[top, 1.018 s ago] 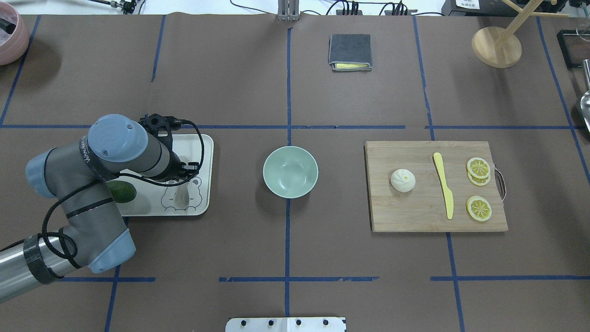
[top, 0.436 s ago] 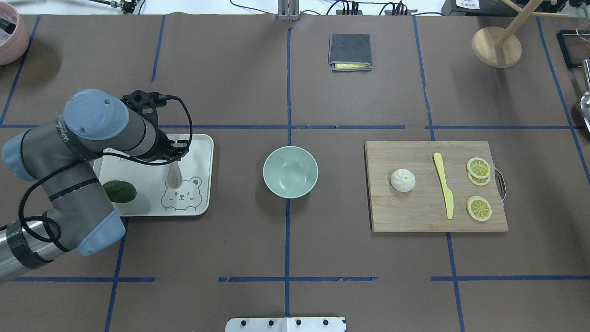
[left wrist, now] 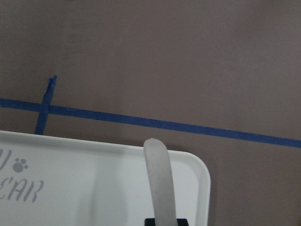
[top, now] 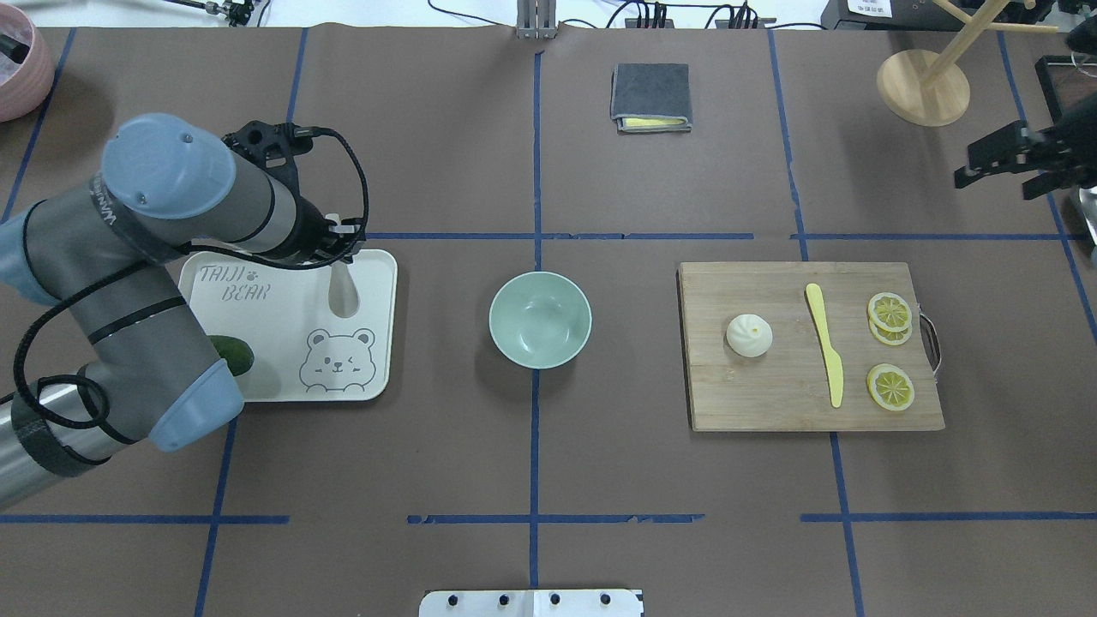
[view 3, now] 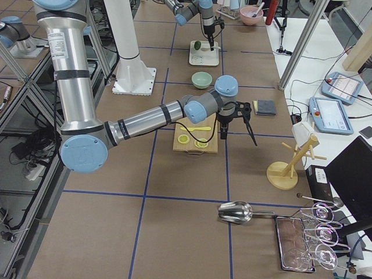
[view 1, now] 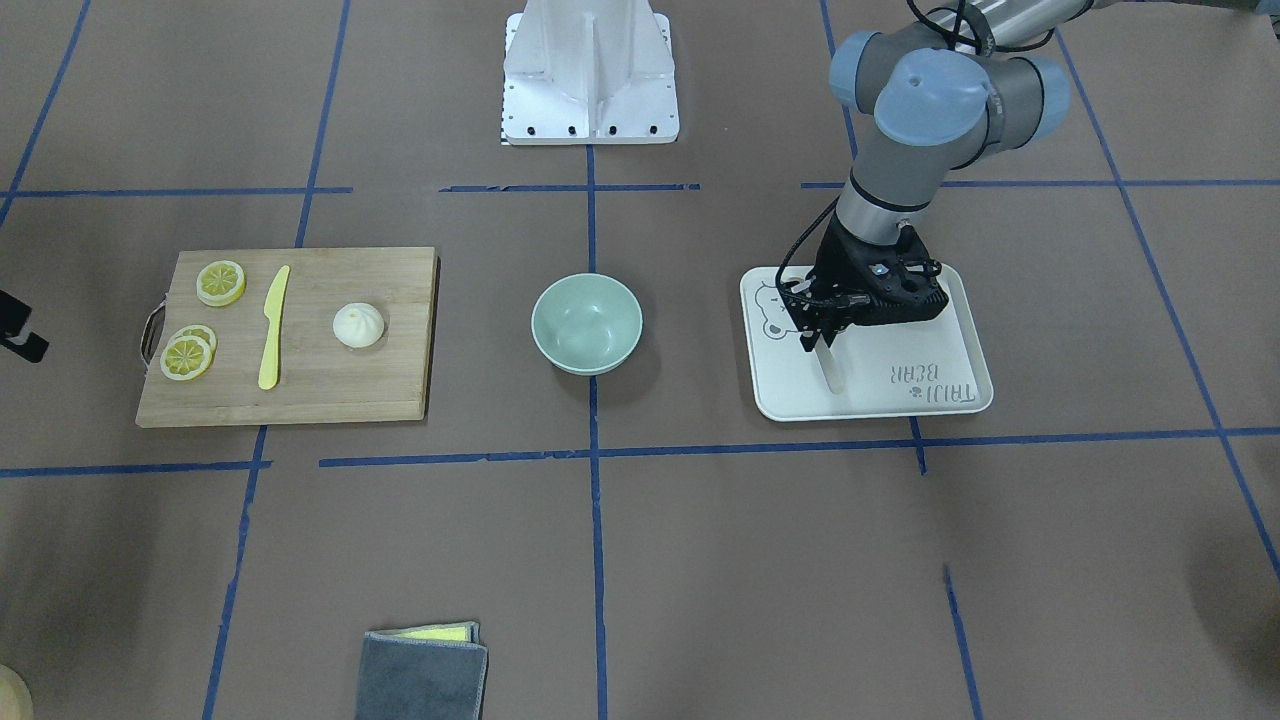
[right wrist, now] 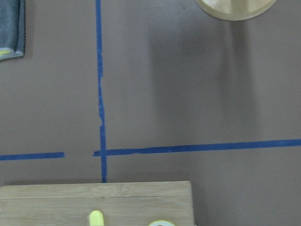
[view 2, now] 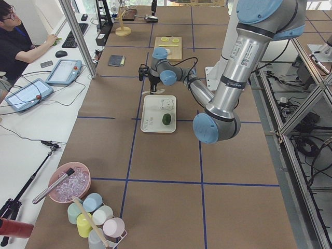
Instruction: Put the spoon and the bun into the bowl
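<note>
A long table [view 2: 155, 155] covered in brown paper and crossed by blue tape lines [top: 536, 171] has a white desk [view 2: 31, 124] with two tablets [view 2: 63, 71] alongside it and a grey metal post [view 2: 78, 36] at its edge.

Table [top: 428, 446]: brown paper cover, blue tape lines [top: 535, 214] in a grid. Directly on it: white tray [top: 390, 326] at robot's left, mint bowl [top: 540, 320] centre, wooden cutting board [top: 754, 394] at right, well apart. Folded grey cloth [top: 650, 94] and round wooden stand base [top: 923, 87] on far side.
</note>
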Robot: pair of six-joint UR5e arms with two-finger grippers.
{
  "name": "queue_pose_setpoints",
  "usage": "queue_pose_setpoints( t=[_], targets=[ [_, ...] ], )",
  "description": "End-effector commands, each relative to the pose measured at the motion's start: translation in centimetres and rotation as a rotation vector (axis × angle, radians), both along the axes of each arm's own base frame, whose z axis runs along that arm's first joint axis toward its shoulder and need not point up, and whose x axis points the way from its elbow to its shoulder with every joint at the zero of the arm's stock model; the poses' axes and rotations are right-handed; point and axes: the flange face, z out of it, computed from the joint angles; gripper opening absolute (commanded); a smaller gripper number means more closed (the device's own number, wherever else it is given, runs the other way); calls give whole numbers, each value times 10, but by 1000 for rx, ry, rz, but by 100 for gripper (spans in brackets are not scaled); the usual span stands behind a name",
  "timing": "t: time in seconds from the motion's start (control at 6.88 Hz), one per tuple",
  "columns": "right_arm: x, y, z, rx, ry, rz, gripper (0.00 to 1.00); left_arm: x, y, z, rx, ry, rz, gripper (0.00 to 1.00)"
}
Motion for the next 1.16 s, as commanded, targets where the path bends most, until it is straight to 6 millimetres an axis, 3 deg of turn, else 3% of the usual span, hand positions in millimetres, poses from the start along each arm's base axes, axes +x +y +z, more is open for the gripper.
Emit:
queue_pose_setpoints(
  t=[0.0, 0.29, 0.44, 0.58, 0.73, 1.02],
  targets=[
    [-84, 24, -20, 0, -35, 41, 100, 17, -1, -51, -37, 86, -45, 0],
    [-119, 40, -35, 34, -29, 7, 100, 41, 14, -70, -67, 127, -40, 0],
    [-139, 49, -36, 14, -20, 16, 100, 63, 18, -80, -99, 153, -44, 0],
    [-173, 55, -54, 47, -11, 2, 100, 77, 16, -92, -108, 170, -46, 0],
    [-195, 67, -54, 40, 3, -5, 100, 90, 23, -99, -118, 182, -34, 0],
    [-224, 81, -60, 55, 13, -28, 100, 104, 19, -96, -114, 217, -36, 0]
  ],
)
